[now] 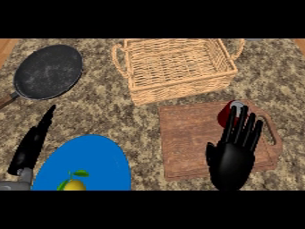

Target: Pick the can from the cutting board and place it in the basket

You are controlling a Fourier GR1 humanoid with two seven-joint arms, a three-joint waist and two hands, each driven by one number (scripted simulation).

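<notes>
A red can [232,110] stands at the far right part of the wooden cutting board [189,138], mostly hidden behind my right hand's fingertips. My right hand [234,156] hovers over the board just in front of the can, fingers straight and spread, open. The wicker basket [136,87] stands beyond the board, at the top centre, with nothing visible inside. My left hand [31,147] rests edge-on at the lower left, fingers straight, pointing away from me.
A black frying pan [48,71] with a wooden handle lies at the upper left. A blue plate [95,156] at the lower left carries a yellow lemon [74,183] with a green leaf. Wooden counter edges show at both top corners.
</notes>
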